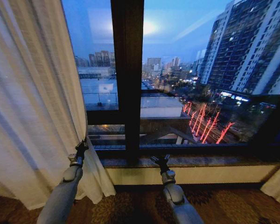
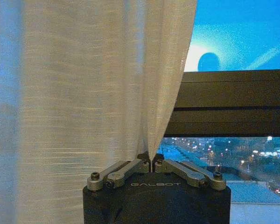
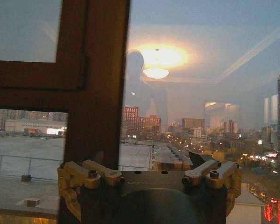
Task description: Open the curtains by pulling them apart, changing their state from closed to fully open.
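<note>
Window [image 1: 186,70]: a tall pane with a dark upright bar [image 1: 127,74] down its middle, looking out on a city at dusk with tower blocks and red-lit trees below.
Curtains: the left curtain [image 1: 32,102] is gathered at the left side of the window, hanging in pleats down to the carpet [image 1: 130,205]; its inner edge slants from the top of the pane down to the left end of the sill [image 1: 191,161]. A strip of pale cloth [image 1: 277,184] shows at the lower right corner, below the sill's right end. The glass between them is bare.
Left arm: raised at the left end of the sill, its grey forearm coming up from the lower edge.
Left gripper [image 1: 80,148]: pressed into the curtain's inner edge; in the left wrist view its fingers [image 2: 140,164] are pinched together on a fold of the cloth, which rises from them in a tight tuck.
Right arm: raised in front of the middle of the sill, just right of the upright bar.
Right gripper [image 1: 161,161]: near the sill, touching no cloth; in the right wrist view its fingers [image 3: 210,168] stand wide apart with nothing between them.
</note>
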